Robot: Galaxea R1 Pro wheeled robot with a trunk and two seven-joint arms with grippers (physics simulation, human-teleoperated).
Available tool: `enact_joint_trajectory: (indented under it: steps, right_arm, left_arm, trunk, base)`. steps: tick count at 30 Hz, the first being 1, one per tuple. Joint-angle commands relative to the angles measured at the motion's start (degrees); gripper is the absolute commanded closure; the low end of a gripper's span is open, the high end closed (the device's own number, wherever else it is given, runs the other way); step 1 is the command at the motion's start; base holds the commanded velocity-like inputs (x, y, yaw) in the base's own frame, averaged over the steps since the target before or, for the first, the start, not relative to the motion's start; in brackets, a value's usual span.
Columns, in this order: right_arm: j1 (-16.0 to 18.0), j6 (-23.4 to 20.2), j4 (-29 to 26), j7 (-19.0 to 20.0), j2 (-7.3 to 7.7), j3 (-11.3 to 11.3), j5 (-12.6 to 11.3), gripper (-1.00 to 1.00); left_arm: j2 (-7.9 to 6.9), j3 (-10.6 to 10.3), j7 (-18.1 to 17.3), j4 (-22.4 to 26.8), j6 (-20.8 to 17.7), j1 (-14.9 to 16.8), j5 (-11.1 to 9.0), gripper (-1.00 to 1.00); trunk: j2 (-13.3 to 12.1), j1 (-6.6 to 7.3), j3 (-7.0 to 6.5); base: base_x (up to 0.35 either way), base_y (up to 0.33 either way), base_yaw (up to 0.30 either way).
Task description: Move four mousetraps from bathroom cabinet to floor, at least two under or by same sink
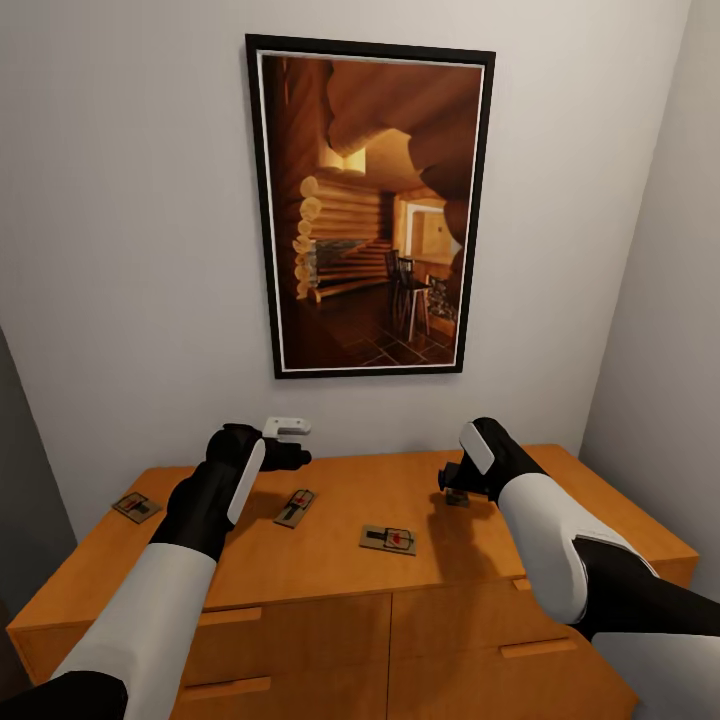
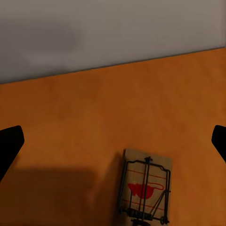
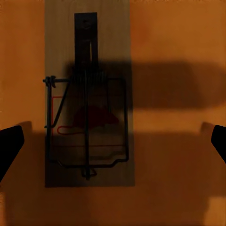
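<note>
Orange-brown wood is filling the lower head view: a low, wide cabinet (image 1: 330, 560) with flat drawer fronts is standing against a pale wall, and its smooth top is serving as the bench. Four small flat tan-wood mousetraps with dark wire are lying on it. The right hand (image 1: 457, 487) is hovering directly over one mousetrap (image 3: 88, 94), fingers (image 3: 9, 146) spread wide open, the trap sitting between them but nearer one finger. The left hand (image 1: 295, 458) is also hanging open above the bench near the back edge, with a second mousetrap (image 1: 296, 507) lying at about 6 o'clock from it, just beside its shadow; this trap (image 2: 145, 188) is showing a red mark under the wire. A third mousetrap (image 1: 388, 539) is resting at 8 o'clock from the right hand, well apart. The fourth mousetrap (image 1: 137, 506) is lying near the cabinet's left end, at 8 o'clock from the left hand. Above the cabinet a black-framed picture (image 1: 370, 205) of a log interior is hanging.
</note>
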State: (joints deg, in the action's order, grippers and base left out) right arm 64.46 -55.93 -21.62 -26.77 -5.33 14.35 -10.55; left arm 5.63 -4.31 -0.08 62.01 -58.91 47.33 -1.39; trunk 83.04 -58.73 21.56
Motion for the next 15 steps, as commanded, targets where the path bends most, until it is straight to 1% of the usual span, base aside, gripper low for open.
enact_joint_trajectory:
  steps: [1, 15]
  right_arm:
    - [0.0, -0.1, -0.1, -0.6, -0.03, 0.2, -0.6, -1.0]
    - [0.0, -0.1, -0.1, -0.5, -0.03, 0.2, -0.6, -1.0]
  left_arm:
    - [0.0, 0.0, 0.0, 0.0, -0.2, 0.0, -0.1, -1.0]
    - [0.0, 0.0, 0.0, -0.5, -0.2, 0.0, -0.1, -1.0]
  trunk:
    - [0.0, 0.0, 0.07]
    - [0.0, 0.0, 0.07]
  base:
    - [0.0, 0.0, 0.0]
    - [0.0, 0.0, 0.0]
